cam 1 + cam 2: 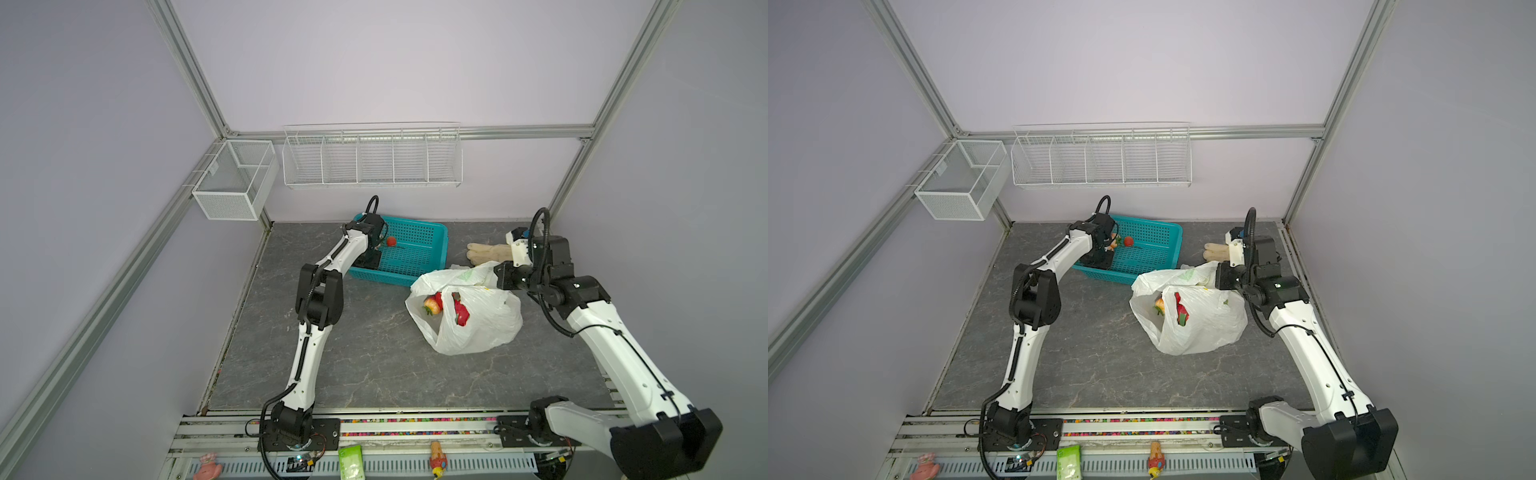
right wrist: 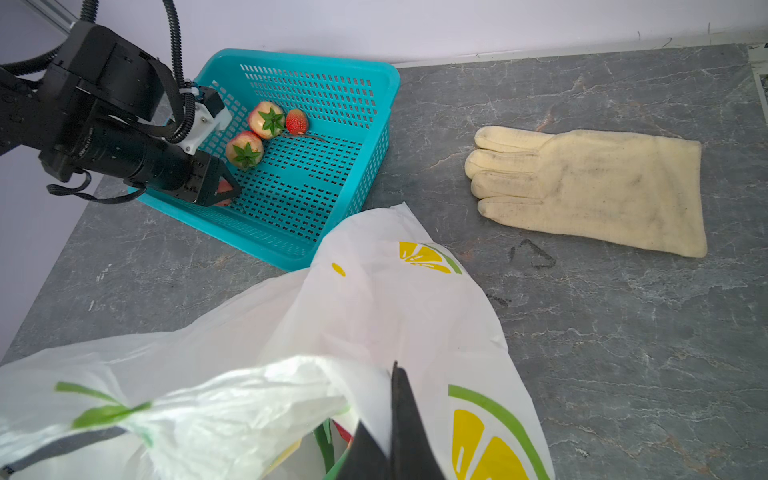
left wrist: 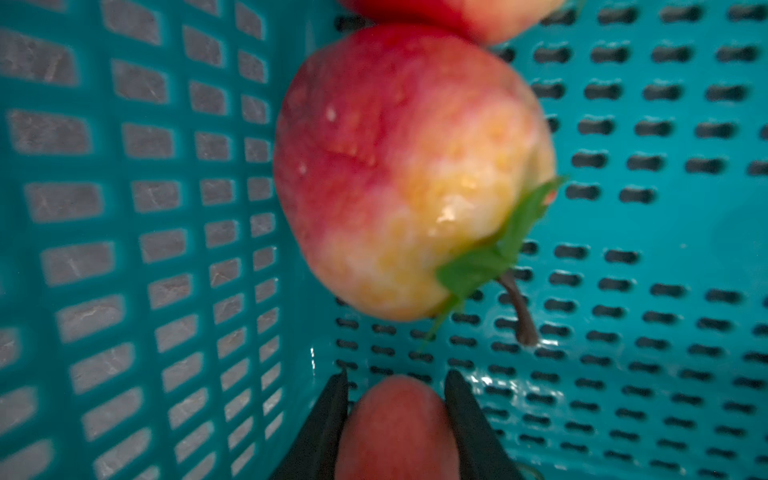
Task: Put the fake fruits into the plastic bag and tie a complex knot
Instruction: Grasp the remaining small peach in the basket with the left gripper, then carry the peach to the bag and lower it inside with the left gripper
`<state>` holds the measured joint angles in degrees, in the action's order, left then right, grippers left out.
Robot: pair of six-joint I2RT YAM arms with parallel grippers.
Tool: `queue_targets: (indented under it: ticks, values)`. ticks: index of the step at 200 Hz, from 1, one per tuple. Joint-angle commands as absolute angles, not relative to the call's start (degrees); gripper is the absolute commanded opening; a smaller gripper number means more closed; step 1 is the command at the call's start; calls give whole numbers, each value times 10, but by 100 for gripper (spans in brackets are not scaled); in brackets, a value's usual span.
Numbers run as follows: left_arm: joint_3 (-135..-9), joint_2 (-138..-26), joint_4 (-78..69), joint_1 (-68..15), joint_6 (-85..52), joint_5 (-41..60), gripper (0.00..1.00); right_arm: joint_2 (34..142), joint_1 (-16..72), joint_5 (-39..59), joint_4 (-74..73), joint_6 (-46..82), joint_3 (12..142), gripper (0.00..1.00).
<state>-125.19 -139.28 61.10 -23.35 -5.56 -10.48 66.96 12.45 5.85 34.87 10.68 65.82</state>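
Only wrist views show the left gripper [image 3: 397,386] clasping a fruit [image 3: 395,432].

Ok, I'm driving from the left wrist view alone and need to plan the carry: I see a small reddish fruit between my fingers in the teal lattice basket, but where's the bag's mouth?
Observer: The thin white lemon-printed plastic bag lies right of the teal lattice basket in both top views, nearer the robot, mouth open toward the left.
Operator: Is anything holding it open?
Observer: The right gripper is shut on the bag's rim.
Operator: Anything inside before my small reddish fruit goes in?
Observer: Yes, a peach-red fruit and a bright red piece show in the mouth.
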Motion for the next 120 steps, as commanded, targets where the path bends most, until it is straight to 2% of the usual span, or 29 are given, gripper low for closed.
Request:
queue_targets:
  ticks: [1,51,120]
  values:
    - [-1233,-1331,595,-231,-67,-94,30,661,121,55,346,102,654,6]
    - [-1110,-1207,508,-232,-89,-52,28,664,121,58,345,104,654,6]
    - [-798,-932,295,-238,-167,96,28,669,122,63,340,109,652,6]
